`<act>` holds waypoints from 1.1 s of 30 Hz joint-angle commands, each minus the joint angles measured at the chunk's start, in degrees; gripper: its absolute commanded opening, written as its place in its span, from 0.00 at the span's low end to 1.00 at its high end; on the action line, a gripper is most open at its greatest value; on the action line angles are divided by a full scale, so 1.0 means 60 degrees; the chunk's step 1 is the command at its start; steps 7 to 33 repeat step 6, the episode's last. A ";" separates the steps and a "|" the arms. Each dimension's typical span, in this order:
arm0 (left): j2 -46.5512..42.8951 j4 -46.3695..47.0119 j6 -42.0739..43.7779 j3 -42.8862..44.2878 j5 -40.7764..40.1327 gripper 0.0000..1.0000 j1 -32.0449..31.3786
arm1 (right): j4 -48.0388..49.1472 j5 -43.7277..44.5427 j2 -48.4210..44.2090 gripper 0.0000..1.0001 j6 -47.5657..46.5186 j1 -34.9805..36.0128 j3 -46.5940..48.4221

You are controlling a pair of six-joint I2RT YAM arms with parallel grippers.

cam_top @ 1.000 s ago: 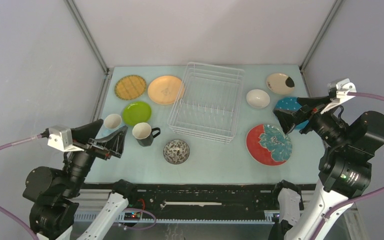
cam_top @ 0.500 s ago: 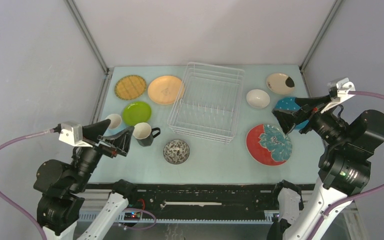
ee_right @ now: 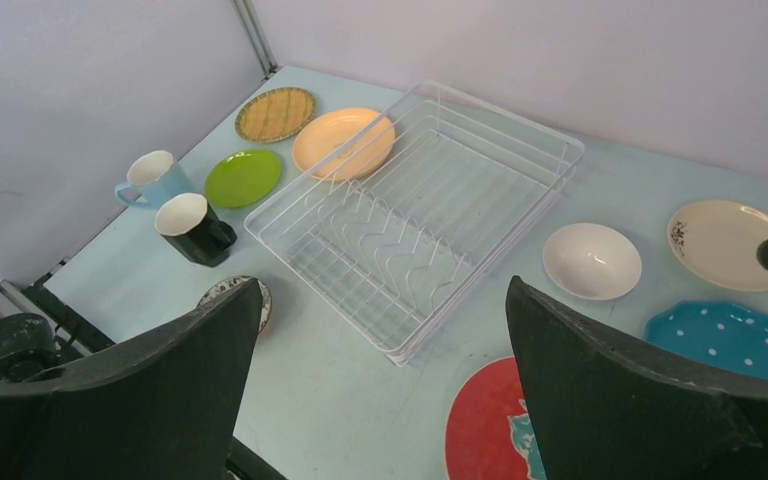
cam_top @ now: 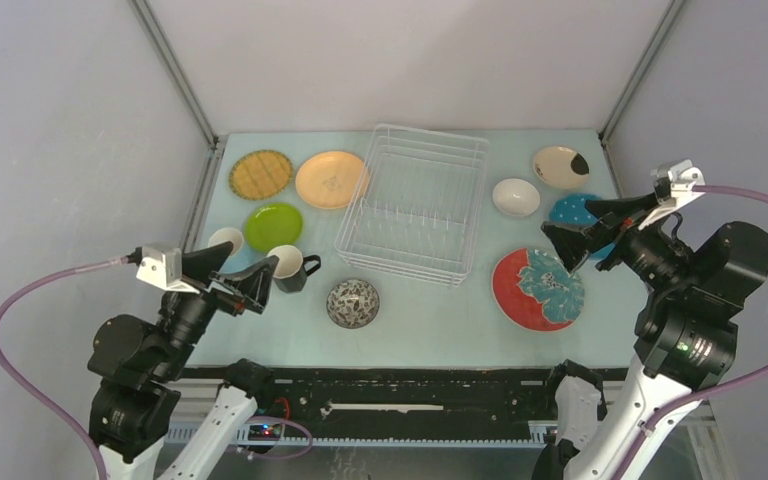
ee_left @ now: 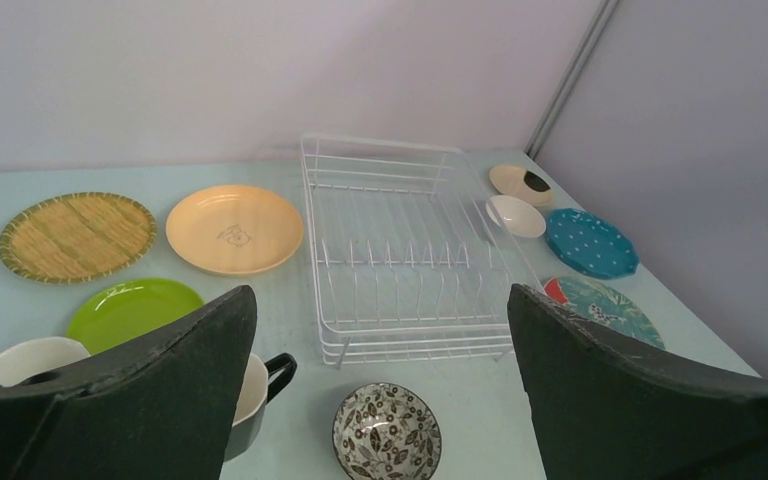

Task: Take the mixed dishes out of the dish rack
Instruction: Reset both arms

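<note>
- The dish rack (cam_top: 398,266) stands mid-counter (cam_top: 430,325), its long side running away from the arms. Every dish lies flat or upright on the counter outside it.
- From above, the left side holds a yellow woven plate (cam_top: 260,174) and an orange plate (cam_top: 330,179) just beside the rack's left wall. There too are a green plate (cam_top: 273,226), a blue cup (cam_top: 225,241) and a black mug (cam_top: 290,268). A speckled bowl (cam_top: 352,303) sits near the rack's near-left corner.
- On the right side are a white bowl (cam_top: 515,197), a cream plate (cam_top: 560,167) with a dark patch, a blue dotted plate (cam_top: 572,210) and a red flowered plate (cam_top: 537,289).
- The left pincer (cam_top: 255,253) hangs over the near-left counter, fingers spread wide and pinching nothing. From above, one finger covers part of the blue cup.
- The right pincer (cam_top: 564,218) hangs over the right side, also spread wide and empty. From above, it hides part of the blue dotted plate.
- The left wrist view shows the blue dotted plate whole. Its own finger leaves only a pale rim of the cup in sight.
- The right wrist view shows the cup's blue side and handle in full, next to the mug. Its finger hides most of the speckled bowl, and the frame edge cuts off the red flowered plate.
- Both wrist views show the rack's upright tines more plainly than the overhead view does.
</note>
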 commanded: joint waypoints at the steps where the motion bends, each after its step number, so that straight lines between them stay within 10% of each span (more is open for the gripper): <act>1: -0.0103 0.0424 -0.0184 -0.0199 0.0216 1.00 0.0049 | 0.0216 -0.0121 -0.0099 1.00 -0.0037 -0.0036 -0.0142; 33: -0.0107 0.0327 -0.0053 -0.0170 0.0169 1.00 0.0057 | 0.0273 -0.0361 -0.0178 1.00 -0.0014 -0.0056 -0.0317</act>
